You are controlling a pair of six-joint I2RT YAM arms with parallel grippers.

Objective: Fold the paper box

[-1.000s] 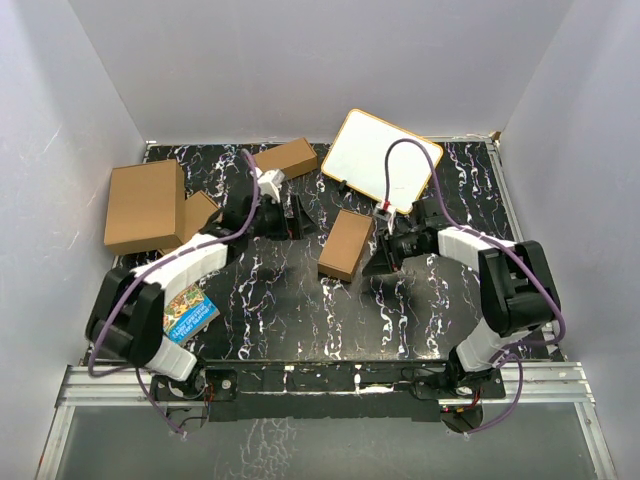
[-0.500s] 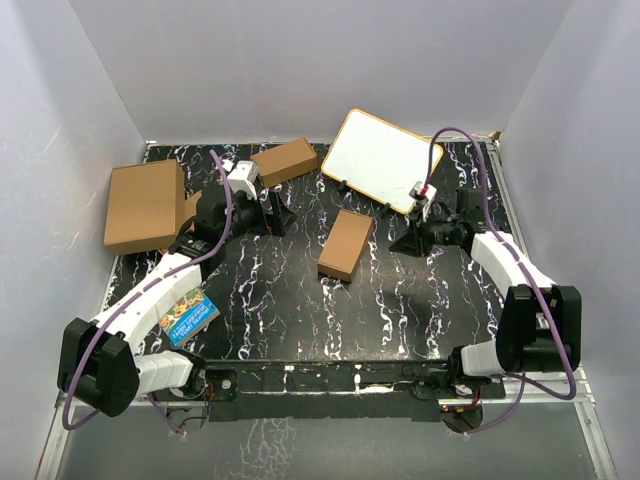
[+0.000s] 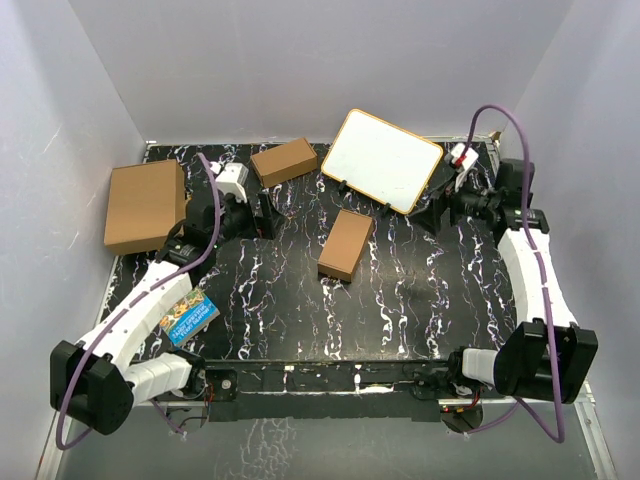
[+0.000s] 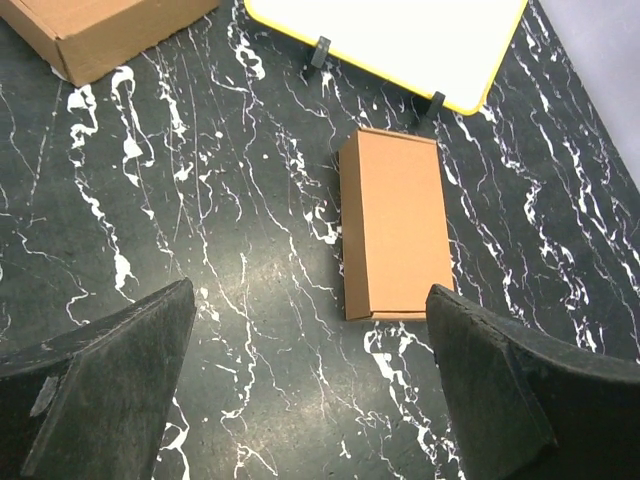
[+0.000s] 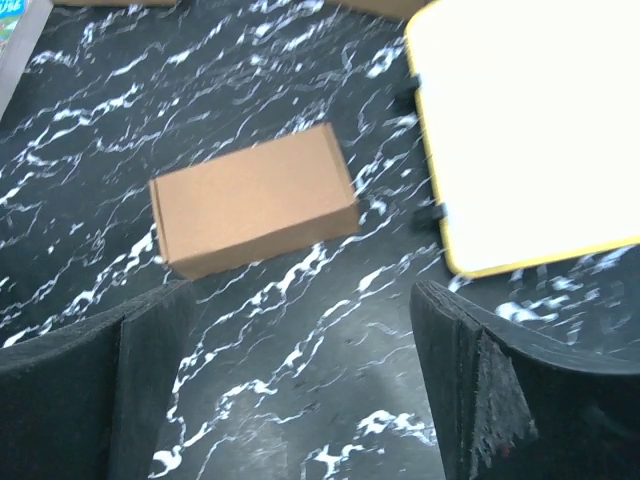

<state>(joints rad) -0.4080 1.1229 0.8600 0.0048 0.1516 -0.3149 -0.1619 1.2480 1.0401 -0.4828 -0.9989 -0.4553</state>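
Centrally, the paper box (image 3: 346,245) is lying closed and flat on the black marbled table (image 3: 280,300), apart from both grippers.

Each wrist view is showing the box whole between that arm's own dark fingers. The left gripper (image 3: 264,214) is hovering to the box's left with its jaws spread wide, gripping nothing. The right gripper (image 3: 437,211) is hanging to the box's right, likewise spread and empty. Just behind the box, a white board (image 3: 383,174) with a yellowish frame is sitting tilted. A second small brown box (image 3: 284,162) is lying left of the board. A bigger carton (image 3: 145,205) is occupying the far left edge, and a blue printed packet (image 3: 189,316) is lying near the left arm.
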